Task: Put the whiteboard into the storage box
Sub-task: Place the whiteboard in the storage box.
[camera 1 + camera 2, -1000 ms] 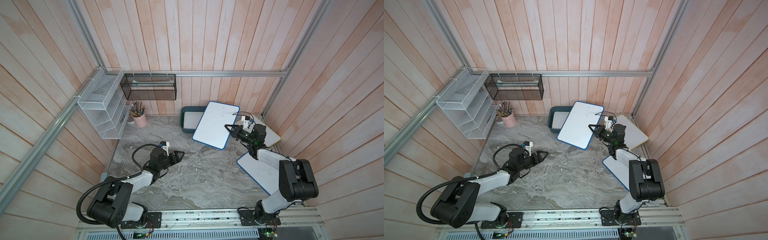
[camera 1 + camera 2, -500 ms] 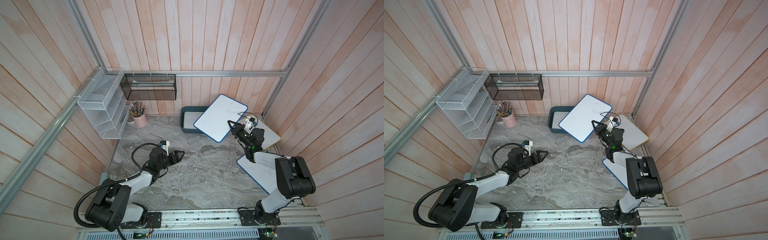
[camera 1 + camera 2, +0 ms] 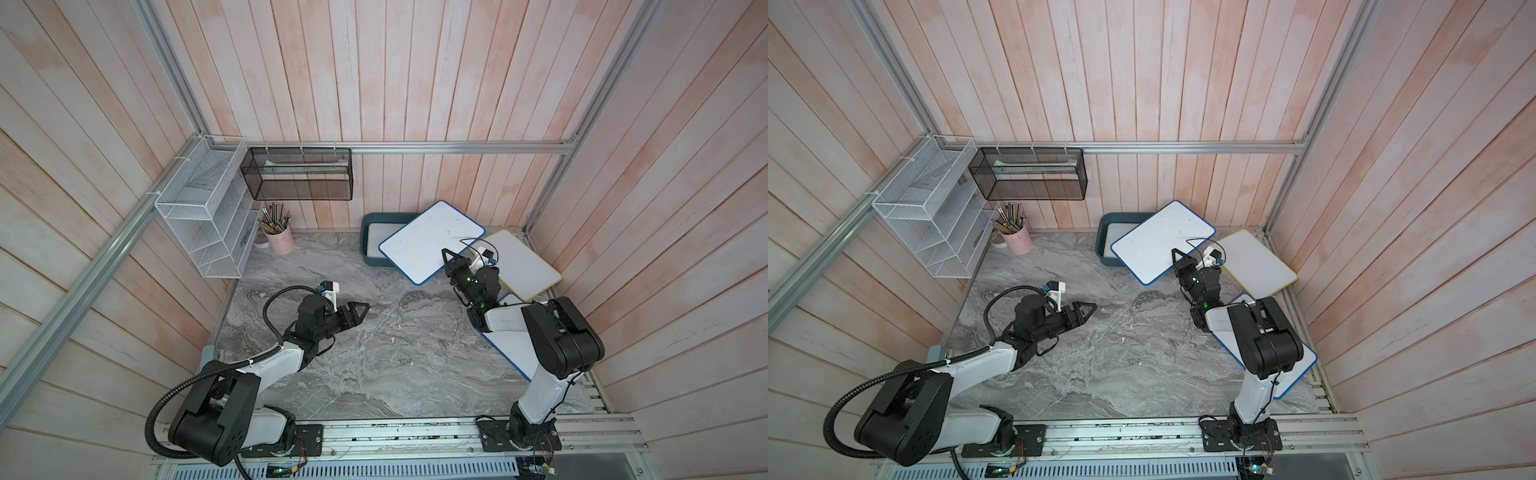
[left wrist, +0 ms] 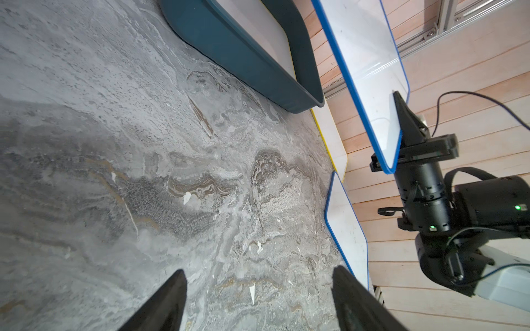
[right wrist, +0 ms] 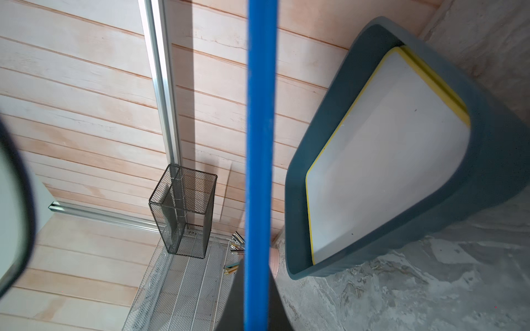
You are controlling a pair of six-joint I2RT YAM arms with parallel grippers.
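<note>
My right gripper [image 3: 451,259] [image 3: 1179,257] is shut on one long edge of a blue-rimmed whiteboard [image 3: 428,241] [image 3: 1158,245]. The board hangs tilted in the air, its far corner over the right end of the storage box [image 3: 365,232] [image 3: 1102,237], a teal tub by the back wall. In the right wrist view the board's blue edge [image 5: 261,143] runs between the fingers of the right gripper [image 5: 258,272]. The box [image 5: 487,172] holds a yellow-rimmed whiteboard [image 5: 387,172]. My left gripper [image 3: 361,309] [image 4: 259,270] stands open and empty above the table's middle, well apart from the box [image 4: 243,57].
A second yellow-rimmed whiteboard [image 3: 523,266] lies at the back right corner. Another blue-rimmed one [image 3: 515,353] lies under my right arm. A pink pen cup [image 3: 279,241], a white wire shelf [image 3: 203,224] and a black mesh rack [image 3: 299,174] stand at the back left.
The right gripper has turned the held whiteboard, so that its long side now lies more across, with one corner over the box. The left arm has hardly moved.
</note>
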